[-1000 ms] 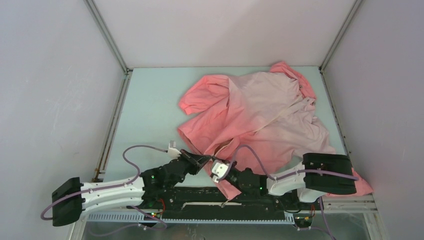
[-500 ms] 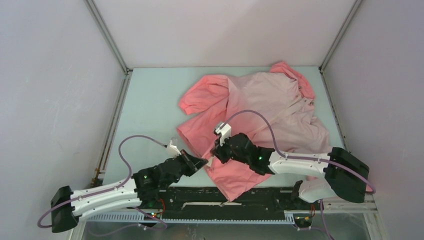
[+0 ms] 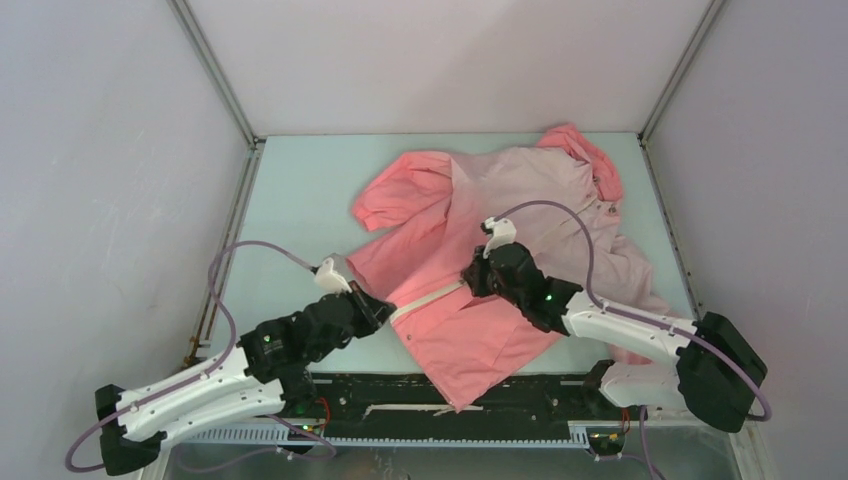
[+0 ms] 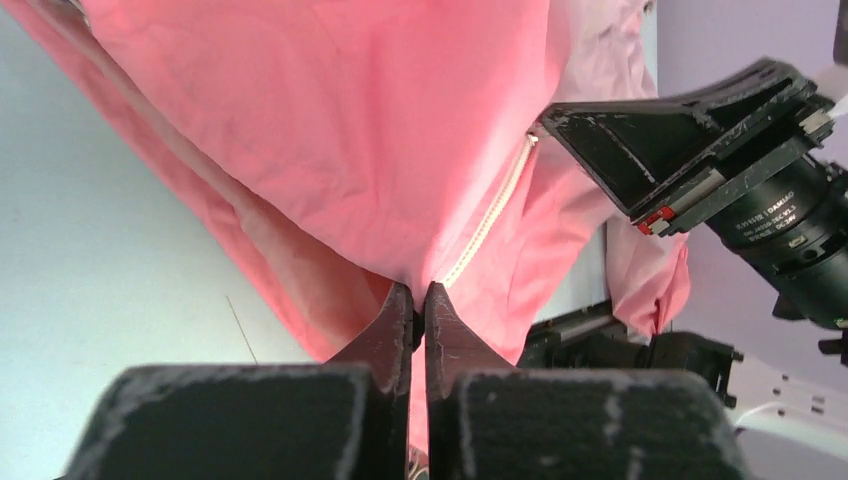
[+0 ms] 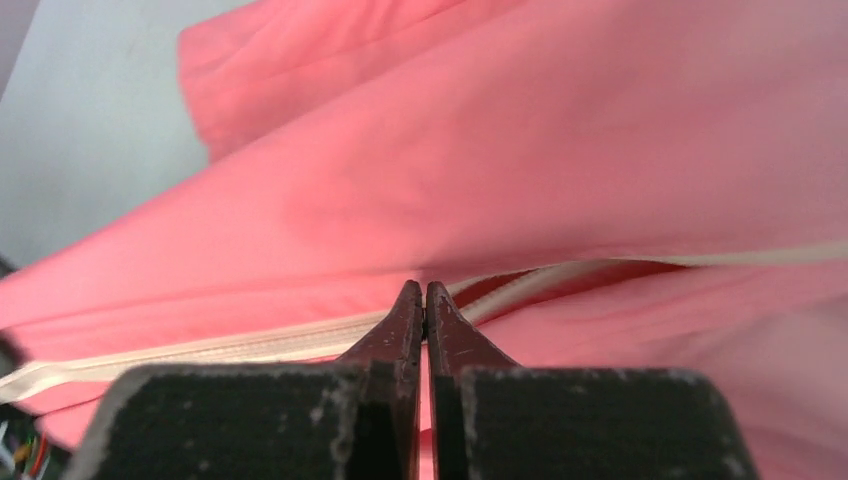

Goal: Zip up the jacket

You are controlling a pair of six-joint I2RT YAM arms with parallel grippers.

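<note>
The jacket [image 3: 480, 340] is showing plain coral pink around the jaws of the black left gripper [image 3: 385, 312] and black right gripper [image 3: 468, 283] and fading to pale pink beyond them, a cream zipper [image 3: 425, 299] is running between the two pairs of jaws, and the table [image 3: 300, 200] beside them is looking pale grey-green.

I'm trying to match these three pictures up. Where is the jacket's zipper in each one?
Top: the zipper is the pale strip stretched between the left fingers and the right fingers.
Left wrist: a cream line rising rightward from the left fingers.
Right wrist: a cream band crossing the picture.
Shared landmark: the right fingers, pinching the zipper in all three.
</note>
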